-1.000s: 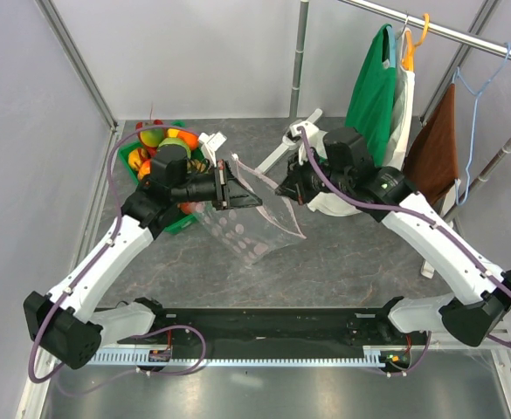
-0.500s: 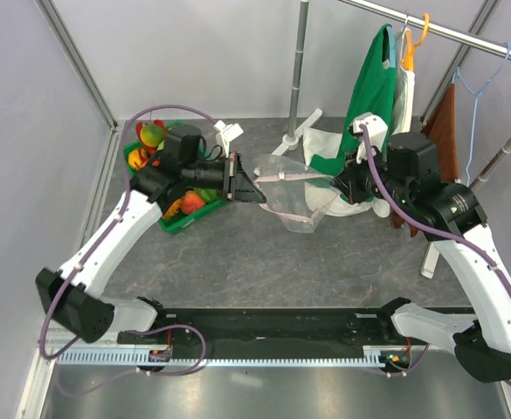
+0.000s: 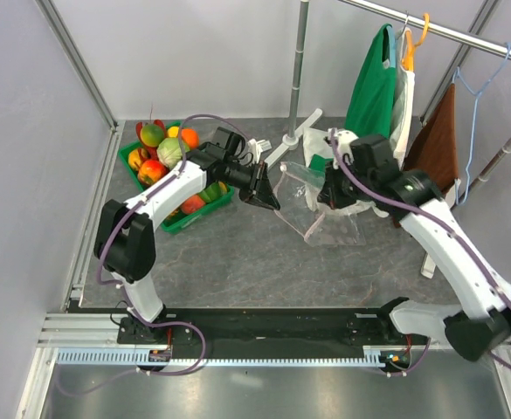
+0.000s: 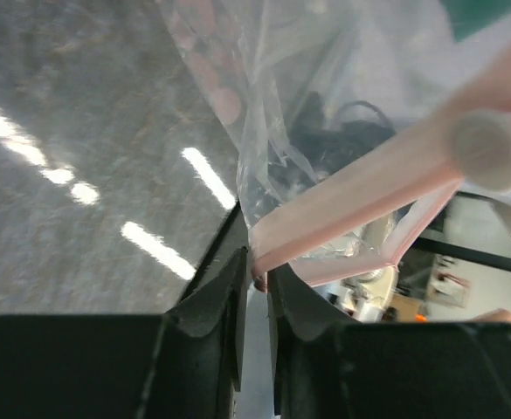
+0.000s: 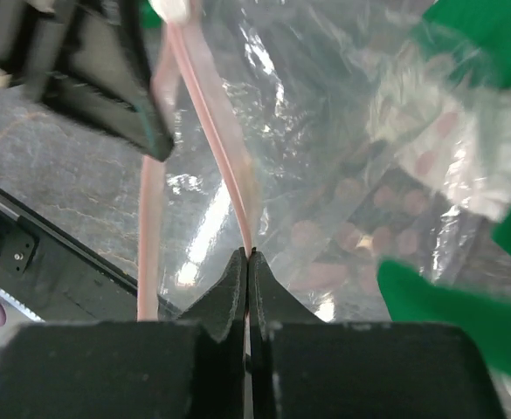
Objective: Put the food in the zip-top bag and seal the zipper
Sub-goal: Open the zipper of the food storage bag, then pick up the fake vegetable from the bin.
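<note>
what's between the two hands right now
The pink zipper of the zip-top bag runs from the left hand to the right hand, and each hand pinches it. Both wrist views show this.

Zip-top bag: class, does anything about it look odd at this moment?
Yes. The zip-top bag hangs crumpled between the left gripper and right gripper, both pinching its zipper, whose two pink strips gape apart. The food sits in the green tray; none shows inside the bag.
</note>
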### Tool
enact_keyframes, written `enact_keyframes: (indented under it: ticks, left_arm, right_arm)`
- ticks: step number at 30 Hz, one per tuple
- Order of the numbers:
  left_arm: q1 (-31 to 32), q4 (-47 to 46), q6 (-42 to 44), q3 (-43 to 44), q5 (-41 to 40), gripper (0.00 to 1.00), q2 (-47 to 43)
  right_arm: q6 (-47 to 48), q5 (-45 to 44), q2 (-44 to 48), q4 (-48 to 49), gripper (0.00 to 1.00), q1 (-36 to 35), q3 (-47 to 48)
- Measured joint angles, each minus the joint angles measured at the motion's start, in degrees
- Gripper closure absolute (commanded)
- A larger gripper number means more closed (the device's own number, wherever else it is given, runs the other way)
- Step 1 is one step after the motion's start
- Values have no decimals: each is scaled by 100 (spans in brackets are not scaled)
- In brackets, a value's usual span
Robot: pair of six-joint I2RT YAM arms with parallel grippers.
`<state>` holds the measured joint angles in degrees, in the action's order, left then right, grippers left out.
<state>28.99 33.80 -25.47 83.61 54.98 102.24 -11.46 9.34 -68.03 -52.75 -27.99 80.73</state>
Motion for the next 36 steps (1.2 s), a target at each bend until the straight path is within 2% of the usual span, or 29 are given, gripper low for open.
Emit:
enact_keyframes:
  ticks: [7, 8, 10, 11, 13, 14, 15, 16, 21, 25, 28, 30, 36]
  left_arm:
    - [-105, 466, 675, -210, -1272, 71, -278]
    - [-153, 542, 785, -229, -1491, 61, -280]
    - [-271, 656, 962, -258, -1698, 51, -280]
    - [-356, 717, 1069, -267, -1725, 38, -286]
    - [-562, 774, 1285, -297, -1694, 22, -376]
    - [-660, 767, 1364, -343, -1696, 10, -501]
    - [-748, 761, 1414, -396, -1707, 3, -664]
    - [-907, 693, 1447, -533, -1742, 0, -981]
    - [-1504, 455, 1440, -721, -2092, 0, -2492]
    - [-1563, 188, 1207, -997, -2629, 0, -3182]
    - [-1473, 166, 898, -1322, -3348, 0, -3292]
    - [-1331, 234, 636, -1451, -4087, 0, -3156]
    - [-874, 295, -50, -1676, -5399, 0, -2771]
  right_arm:
    - [-321, 96, -1432, 658, 100, -13, -573]
    - [-363, 114, -1510, 745, 100, -13, -616]
    - [-444, 140, -1554, 922, 100, -13, -649]
    - [-492, 164, -1550, 1032, 100, -13, -651]
    - [-599, 251, -1528, 1303, 100, -13, -651]
    - [-649, 289, -1526, 1408, 100, -13, -656]
    - [-710, 326, -1526, 1537, 100, -13, -675]
    - [-772, 363, -1526, 1652, 100, -13, -715]
    - [-1104, 442, -1526, 2052, 100, -15, -1032]
    - [-1392, 518, -1550, 2275, 100, -15, -1152]
    - [-1504, 544, -1572, 2426, 100, -15, -1152]
    - [-1554, 535, -1582, 2496, 100, -15, -1152]
    - [-1569, 450, -1585, 2516, 100, -15, -1152]
